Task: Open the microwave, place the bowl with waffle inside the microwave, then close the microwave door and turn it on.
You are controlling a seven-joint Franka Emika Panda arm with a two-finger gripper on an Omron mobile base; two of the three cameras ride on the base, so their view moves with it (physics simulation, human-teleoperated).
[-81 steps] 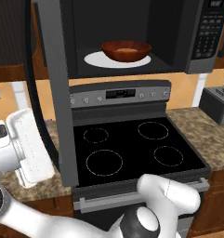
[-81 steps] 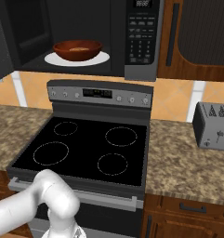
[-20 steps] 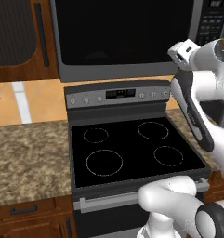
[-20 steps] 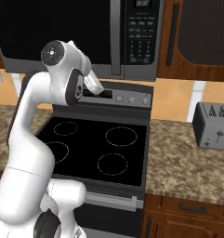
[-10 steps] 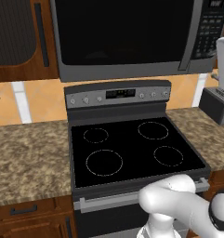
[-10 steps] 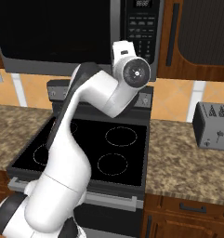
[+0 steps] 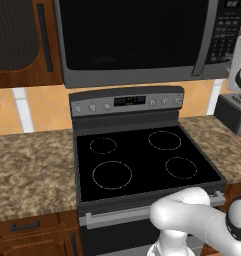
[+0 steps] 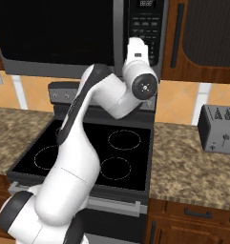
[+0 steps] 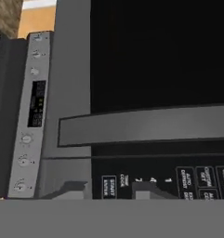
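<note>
The microwave [image 7: 142, 76] hangs above the stove with its microwave door [image 7: 132, 40] shut flat; the same door [image 8: 54, 33] shows black glass in the right base view. The bowl and the waffle are hidden behind it. My gripper [image 8: 136, 44] points up at the keypad [image 8: 146, 28] on the microwave's right side, close in front of the buttons. In the hand view the gripper [image 9: 106, 193] has its two tips a little apart with nothing between them, just before the keypad buttons [image 9: 146, 183]. The door's grey handle bar [image 9: 146, 125] runs across above them.
A black glass-top stove [image 7: 142, 160] with a silver knob panel [image 7: 127, 101] sits below the microwave. A grey toaster [image 8: 219, 127] stands on the granite counter [image 8: 193, 167] to the right. Dark wooden cabinets [image 8: 207, 33] flank the microwave.
The microwave door, open four seconds ago with the bowl inside, is now shut. Over the last second the arm barely moved, staying close to the keypad.
</note>
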